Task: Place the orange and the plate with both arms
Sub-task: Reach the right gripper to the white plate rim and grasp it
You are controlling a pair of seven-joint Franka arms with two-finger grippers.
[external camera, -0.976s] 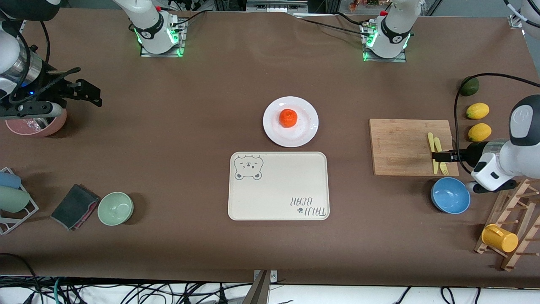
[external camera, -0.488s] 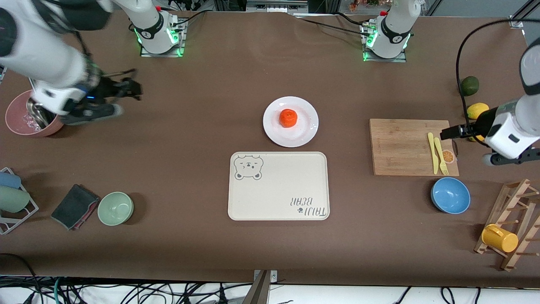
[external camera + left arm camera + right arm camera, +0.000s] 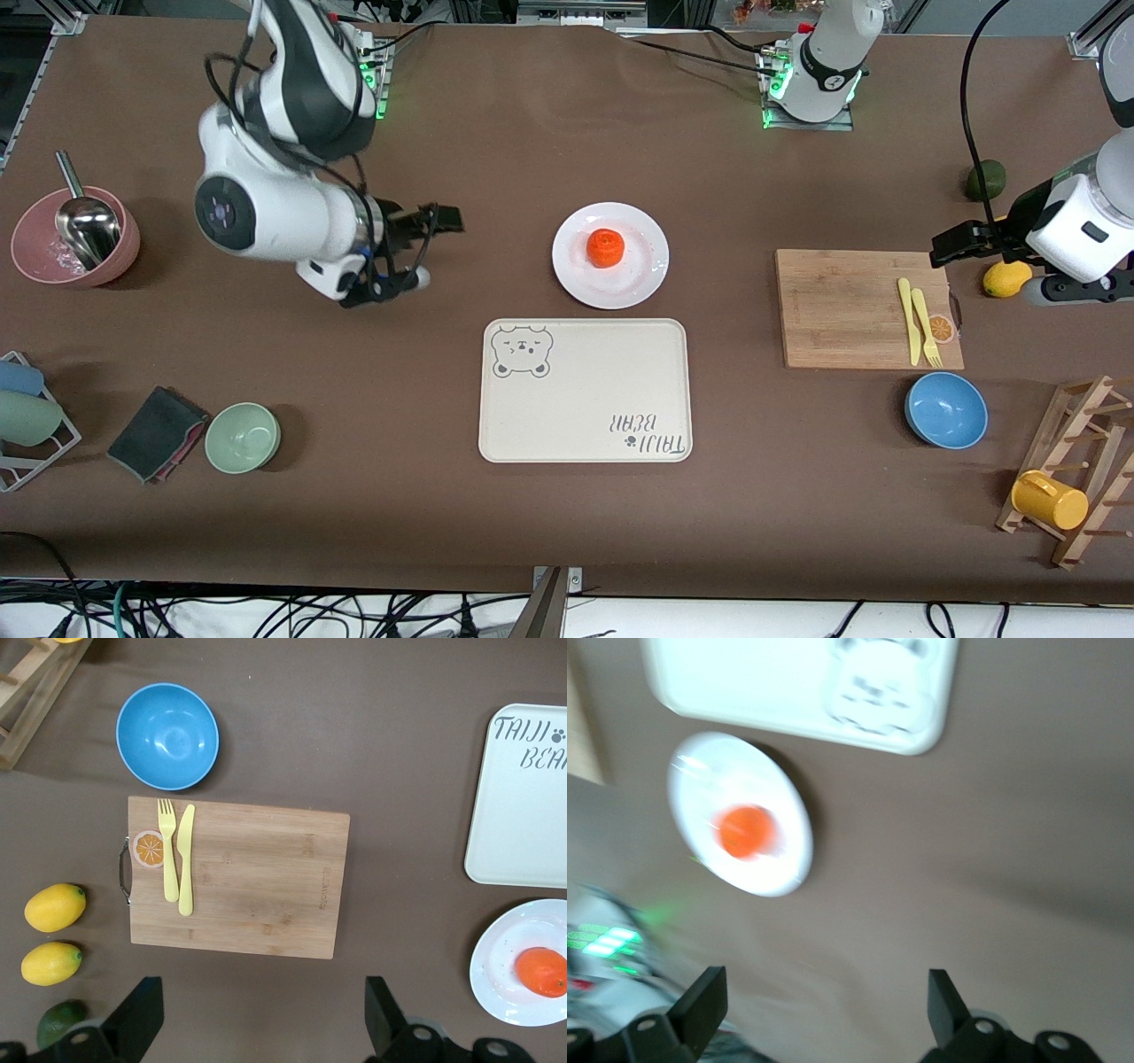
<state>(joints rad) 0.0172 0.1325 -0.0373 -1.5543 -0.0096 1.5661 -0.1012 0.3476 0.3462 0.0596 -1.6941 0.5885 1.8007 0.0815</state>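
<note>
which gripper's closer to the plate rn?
Right. The right gripper hangs open over bare table beside the plate; the left gripper is open above the cutting board's edge.

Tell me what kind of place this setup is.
Probably a robotics lab staged as a kitchen: two arms bolted to a brown-covered table, kitchenware such as a cutting board and blue bowl, and loose cables along the table's edge.

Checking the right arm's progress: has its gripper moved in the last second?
Yes. The right gripper, open, has swung from over the pink bowl toward the plate with the orange.
</note>
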